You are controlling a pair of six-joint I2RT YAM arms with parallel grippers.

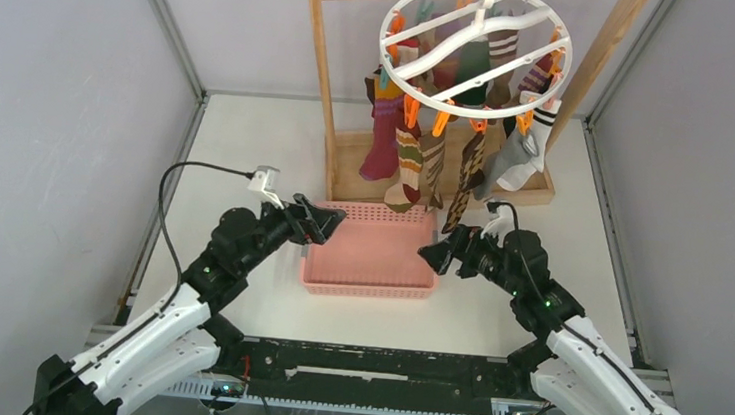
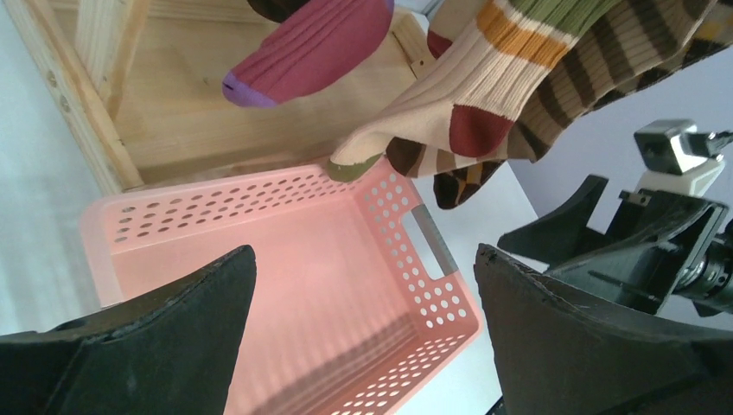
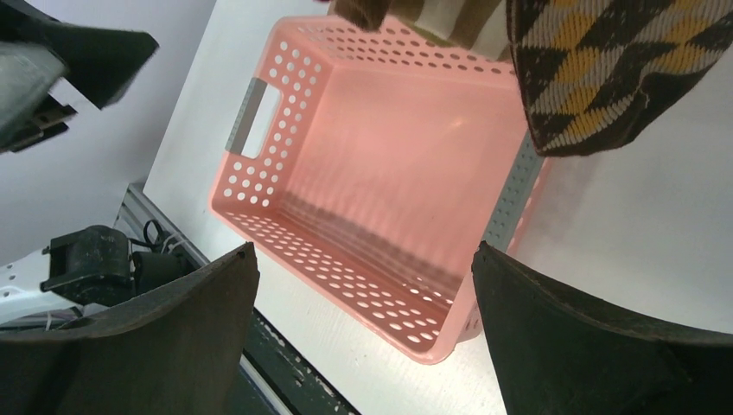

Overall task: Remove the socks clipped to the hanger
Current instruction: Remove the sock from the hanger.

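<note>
Pink perforated plastic basket (image 1: 372, 251): sits on the white desk (image 1: 248, 147) between the two hands, just in front of the pale wooden frame rack (image 1: 319, 93). Shows only its own smooth floor and hole-dotted walls, with a slot handle at each short end.

Round white plastic hanger (image 1: 472, 51) with orange and teal clips: hangs by its top hook from the rack's upper rod, well above the desk and behind the basket.

Soft fabric socks (image 1: 409, 161) of mixed colours: dangle from the clips around the rim, all clipped on, toes down toward the rack's base board. Among them:
- a magenta sock with purple toe (image 2: 311, 47)
- a cream sock (image 2: 449, 117) banded in orange, green and brown, with a red heel: reaches down with its green toe to the basket's far rim, contact unclear
- a brown-and-yellow argyle sock (image 3: 605, 69): hangs above the basket's far right corner

Left hand (image 1: 330, 222): hovers by the basket's far left corner, black fingers spread wide, gripping nothing, pointed across the basket.

Right hand (image 1: 431, 256): faces it from the basket's right rim, jaws likewise wide apart, holding nothing.

Both arms: elbows bent, forearms angled inward from their bases at the near desk edge
</note>
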